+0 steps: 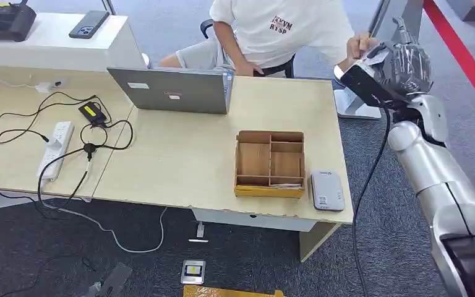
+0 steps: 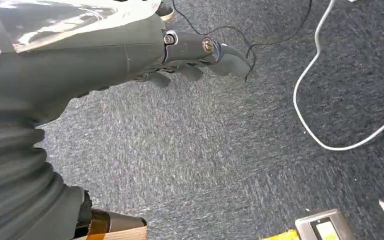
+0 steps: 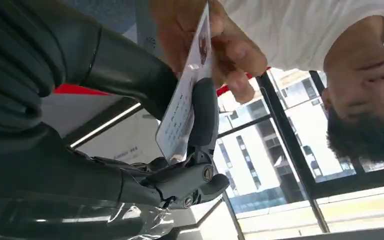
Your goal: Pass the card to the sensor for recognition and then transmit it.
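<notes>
Right robot hand: the right robot hand [image 1: 402, 62] is raised high beyond the far right corner of the surface [image 1: 179, 154], at the end of a silver arm. In the right wrist view its thumb and a dark finger [image 3: 203, 112] pinch the lower end of the card [image 3: 182, 112], so it is grasping the card.
Card: a white card with small printed text and a small photo, held edge-on in the air, well away from the surface. A person's hand [image 3: 215, 40] grips its other end, so both hold it at once.
Person: a person in a white T-shirt [image 1: 284, 28] sits behind the far edge of the surface, one arm reaching toward the raised robot hand.
Left robot hand: the left robot hand [image 2: 190, 57] hangs over grey carpet with cables; its fingers are open and hold nothing.
Sensor: a flat grey card reader [image 1: 327, 190] lies near the front right corner of the surface, just beside a wooden tray.
Wooden tray: a wooden tray [image 1: 269, 164] with several compartments sits to the left of the reader.
Other items: an open grey laptop [image 1: 172, 90] lies near the far edge; a white power strip [image 1: 55, 148] with black cables lies to the left.
</notes>
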You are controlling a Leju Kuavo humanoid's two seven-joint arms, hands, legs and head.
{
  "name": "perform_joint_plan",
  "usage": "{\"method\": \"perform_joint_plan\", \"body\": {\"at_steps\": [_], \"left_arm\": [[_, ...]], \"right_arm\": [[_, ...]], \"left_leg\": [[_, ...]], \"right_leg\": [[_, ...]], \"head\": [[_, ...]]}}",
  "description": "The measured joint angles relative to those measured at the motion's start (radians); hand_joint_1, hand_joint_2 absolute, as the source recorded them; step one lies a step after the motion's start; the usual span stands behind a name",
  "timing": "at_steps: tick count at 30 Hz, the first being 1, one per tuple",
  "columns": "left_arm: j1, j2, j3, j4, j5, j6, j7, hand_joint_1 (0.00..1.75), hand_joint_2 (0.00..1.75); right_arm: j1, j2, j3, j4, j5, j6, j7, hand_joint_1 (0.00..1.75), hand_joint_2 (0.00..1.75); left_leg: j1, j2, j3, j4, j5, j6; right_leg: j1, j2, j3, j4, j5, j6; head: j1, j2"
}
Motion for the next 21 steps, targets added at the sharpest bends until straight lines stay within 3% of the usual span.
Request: {"method": "perform_joint_plan", "body": {"at_steps": [9, 15, 21], "left_arm": [[0.002, 0.0, 0.0, 0.0, 0.013, 0.007, 0.007, 0.0, 1.75], [0.02, 0.0, 0.002, 0.0, 0.053, 0.021, -0.008, 0.0, 1.75], [0.044, 0.0, 0.008, 0.001, 0.085, 0.026, -0.008, 0.0, 1.75]], "right_arm": [[0.013, -0.011, 0.002, -0.011, -0.042, 0.038, 0.022, 1.75, 1.75], [0.137, -0.061, -0.004, -0.162, -0.161, 0.211, 0.155, 1.75, 1.75], [0.289, -0.123, -0.015, -0.342, -0.194, 0.283, 0.235, 1.75, 1.75]], "left_leg": [[0.0, 0.0, 0.0, 0.0, 0.0, 0.0], [0.0, 0.0, 0.0, 0.0, 0.0, 0.0], [0.0, 0.0, 0.0, 0.0, -0.001, 0.0]], "right_leg": [[0.0, 0.0, 0.0, 0.0, 0.0, 0.0], [0.0, 0.0, 0.0, -0.001, 0.0, 0.0], [0.0, 0.0, 0.0, -0.001, 0.0, 0.0]], "head": [[0.0, 0.0], [0.0, 0.0], [0.0, 0.0]]}}
